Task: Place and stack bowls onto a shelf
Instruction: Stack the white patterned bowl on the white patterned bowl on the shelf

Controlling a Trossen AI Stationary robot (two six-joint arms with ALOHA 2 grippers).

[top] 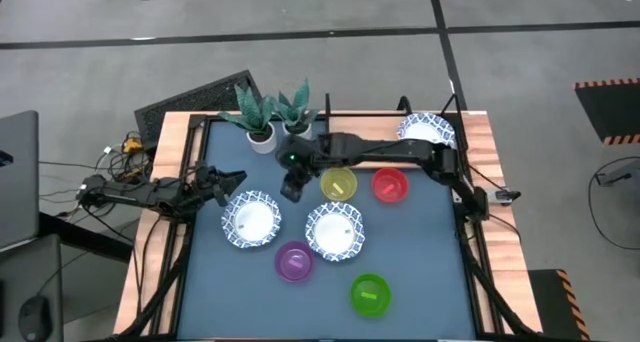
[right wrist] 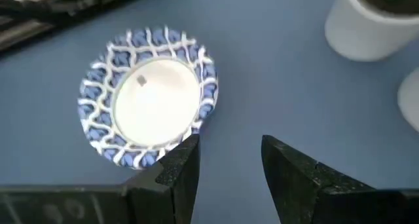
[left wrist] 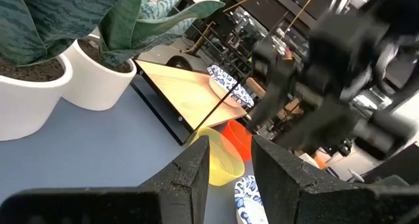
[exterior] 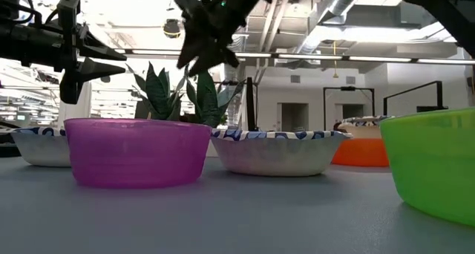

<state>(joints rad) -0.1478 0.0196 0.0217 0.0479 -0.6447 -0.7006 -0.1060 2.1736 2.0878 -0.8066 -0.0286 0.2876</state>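
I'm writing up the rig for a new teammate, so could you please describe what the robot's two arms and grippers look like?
Both arms are black and built of jointed segments. The right arm shows a small green light near its wrist. The left arm has cables trailing off behind its base. The left gripper and right gripper each end in two flat, dark, blocky fingers with squared tips.

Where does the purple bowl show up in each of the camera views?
High view: purple bowl, lower centre, between the two patterned bowls.
Low view: purple bowl, left foreground.
Left wrist view: not in it.
Right wrist view: not in it.
Shared landmark: the green bowl, to its right in both.
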